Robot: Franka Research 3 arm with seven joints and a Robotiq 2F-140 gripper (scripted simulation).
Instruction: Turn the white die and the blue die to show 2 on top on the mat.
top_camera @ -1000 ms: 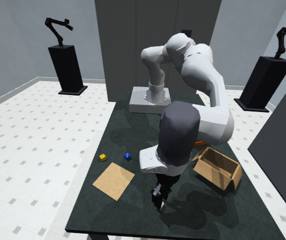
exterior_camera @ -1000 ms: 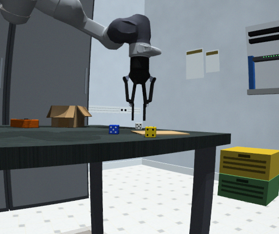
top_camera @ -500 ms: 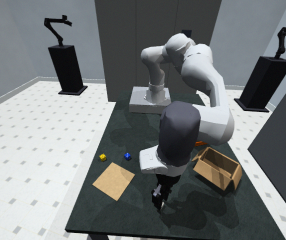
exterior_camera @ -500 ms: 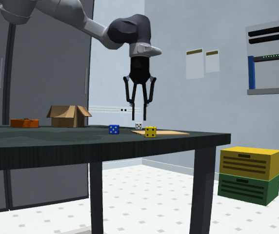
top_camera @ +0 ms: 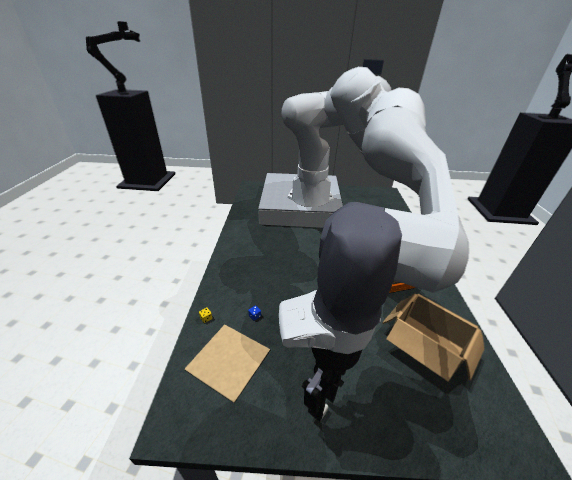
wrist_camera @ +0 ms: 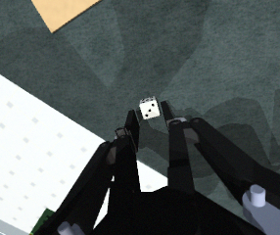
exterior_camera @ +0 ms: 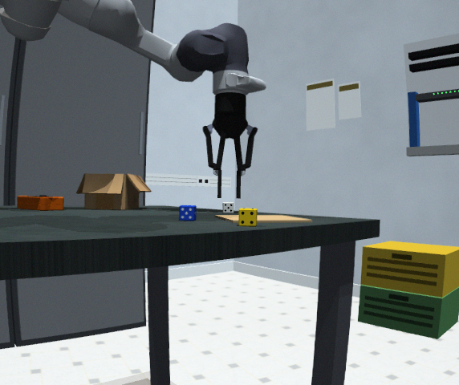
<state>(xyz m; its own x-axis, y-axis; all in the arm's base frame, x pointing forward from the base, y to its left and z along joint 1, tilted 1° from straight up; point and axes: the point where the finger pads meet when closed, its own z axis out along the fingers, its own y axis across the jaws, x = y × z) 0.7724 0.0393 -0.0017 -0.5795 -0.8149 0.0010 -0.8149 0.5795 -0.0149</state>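
The white die [top_camera: 324, 411] [exterior_camera: 227, 207] [wrist_camera: 149, 106] sits flat on the dark table, off the mat, with 3 on top in the wrist view and 5 towards the exterior camera. My gripper [exterior_camera: 229, 196] points straight down above it, partly open and empty, the fingertips on either side of the die as seen from the wrist. The blue die [top_camera: 254, 313] [exterior_camera: 187, 213] and the yellow die [top_camera: 205, 314] [exterior_camera: 247, 217] sit flat behind the tan mat [top_camera: 227, 362] [exterior_camera: 279, 218] [wrist_camera: 64, 12], off it. Their top numbers are too small to read surely.
An open cardboard box [top_camera: 423, 343] [exterior_camera: 105, 201] stands on the right of the table in the top view. An orange object [top_camera: 401, 287] [exterior_camera: 40, 202] lies behind it, partly hidden by the arm in that view. The table's front edge [top_camera: 276, 467] is near the white die.
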